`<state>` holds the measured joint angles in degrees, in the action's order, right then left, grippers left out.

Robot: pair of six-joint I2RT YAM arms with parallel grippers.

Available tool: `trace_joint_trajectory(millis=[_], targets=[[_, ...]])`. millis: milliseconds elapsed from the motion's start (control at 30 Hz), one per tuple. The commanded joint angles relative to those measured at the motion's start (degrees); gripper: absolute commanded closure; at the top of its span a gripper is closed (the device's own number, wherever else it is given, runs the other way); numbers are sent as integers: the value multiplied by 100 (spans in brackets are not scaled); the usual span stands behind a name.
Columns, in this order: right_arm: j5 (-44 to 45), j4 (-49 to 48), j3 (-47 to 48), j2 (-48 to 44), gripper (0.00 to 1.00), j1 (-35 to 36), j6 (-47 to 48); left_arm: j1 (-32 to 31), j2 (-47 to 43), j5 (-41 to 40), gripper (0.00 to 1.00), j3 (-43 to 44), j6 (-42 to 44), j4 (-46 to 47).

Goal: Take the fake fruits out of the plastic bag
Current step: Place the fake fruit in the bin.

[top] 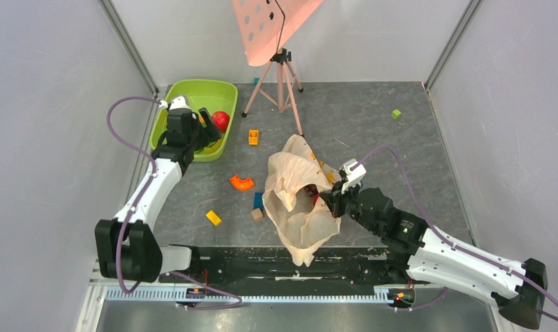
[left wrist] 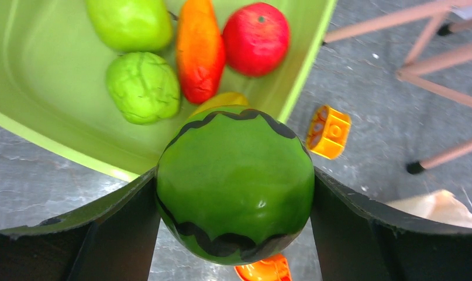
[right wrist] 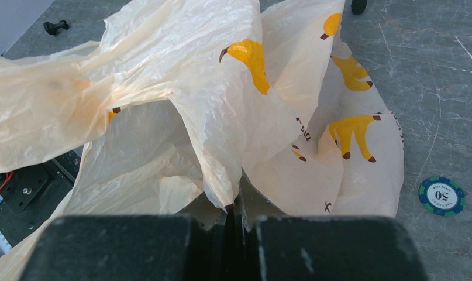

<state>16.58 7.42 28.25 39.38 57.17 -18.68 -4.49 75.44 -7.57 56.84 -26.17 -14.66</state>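
Left wrist view: left gripper (left wrist: 235,225) clamps a striped melon (left wrist: 235,175) over the near rim of the tub (left wrist: 40,76); right gripper (right wrist: 239,225) pinches the bag (right wrist: 163,88).

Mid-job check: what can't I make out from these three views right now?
- Fruit left in the plastic bag: the top view shows only a dark reddish-brown fruit and a red patch at the mouth and folds cover the rest; the right wrist view shows just film.
- Tub contents, top view: the left arm covers all but a red fruit, a yellow-green one and a bit of an orange one.
- Striped green fruit in the left gripper: hidden under the gripper in the top view.
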Motion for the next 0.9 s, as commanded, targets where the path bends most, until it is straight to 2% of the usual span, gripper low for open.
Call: trace_joint_trajectory(millis=[0,133,300,500,767,867], targets=[[-46,-106,92,59,98,23,-44,394,262,-466,25,488,-110,393],[-54,-117,102,145,98,23,-22,1019,587,-696,25,593,-289,387],[-93,-148,132,254,98,23,56,1390,1150,-1200,25,901,-239,312],[-105,-135,203,344,97,23,154,1416,1882,-1365,20,1233,-26,375],[-127,-116,256,395,96,25,157,1425,2469,-1412,1,1489,68,380],[-111,-100,269,390,96,23,159,1431,2554,-1415,0,1616,63,246]])
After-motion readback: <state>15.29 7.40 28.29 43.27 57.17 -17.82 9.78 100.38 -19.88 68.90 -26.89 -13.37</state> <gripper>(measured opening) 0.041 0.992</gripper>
